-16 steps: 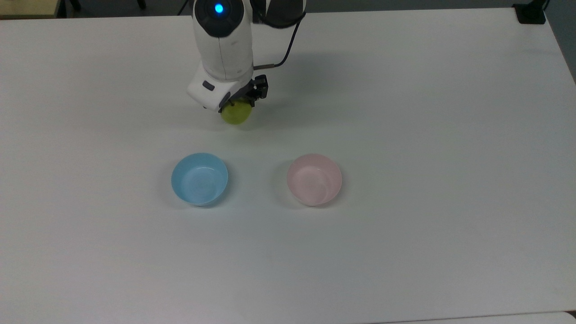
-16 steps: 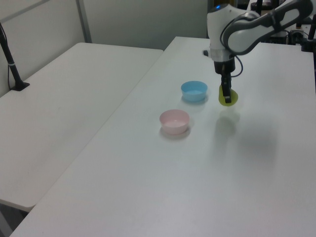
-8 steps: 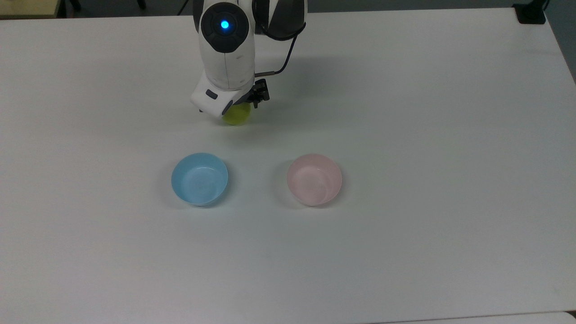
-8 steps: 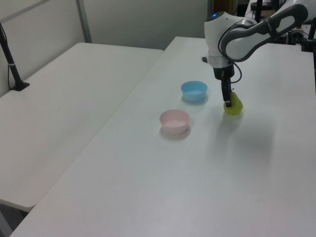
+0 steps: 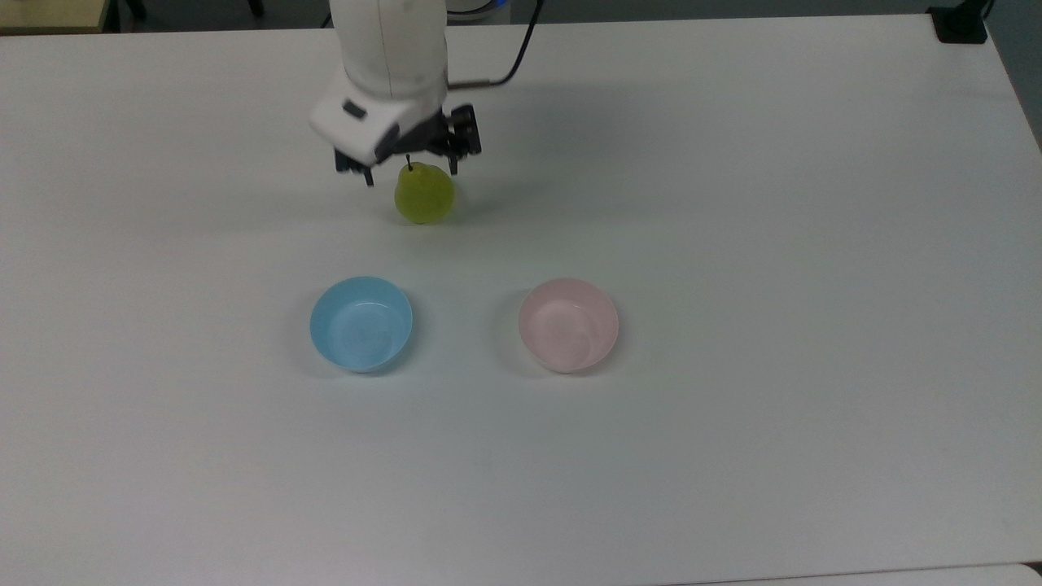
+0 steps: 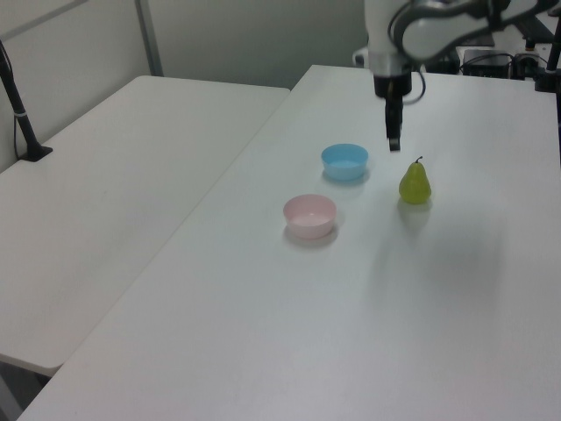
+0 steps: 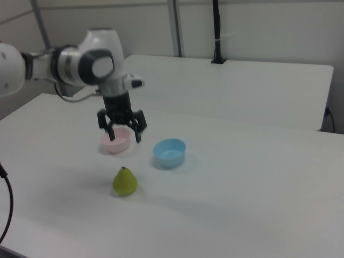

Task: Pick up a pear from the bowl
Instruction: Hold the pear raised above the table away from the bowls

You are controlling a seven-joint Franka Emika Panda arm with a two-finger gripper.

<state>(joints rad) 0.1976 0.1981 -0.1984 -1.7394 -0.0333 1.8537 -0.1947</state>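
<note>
In the top view, nearest the bottom edge, bare white table (image 5: pixel 733 456) runs wide; going up, two bowls sit side by side and well apart, the blue bowl (image 5: pixel 361 324) at about 9 o'clock of the pink bowl (image 5: pixel 569 325), both holding nothing. Farther up stands the pear (image 5: pixel 424 196), upright on the table with its dark stem on top, at about 11 o'clock of the pink bowl and 1 o'clock of the blue bowl, well clear of both. Just past it, at its 12 o'clock, hangs the gripper (image 5: pixel 407 169), fingers spread and gripping nothing, one finger on each side of the stem and above it. In the right view the pear (image 7: pixel 124 181) is nearest, with the gripper (image 7: pixel 122 129) raised well above it, its fingers apart, the pink bowl (image 7: pixel 116 142) partly behind them and the blue bowl (image 7: pixel 170 152) at the pink bowl's 3 o'clock. In the left view the pear (image 6: pixel 415 183) stands free, the gripper (image 6: pixel 394 140) higher at its 11 o'clock.
</note>
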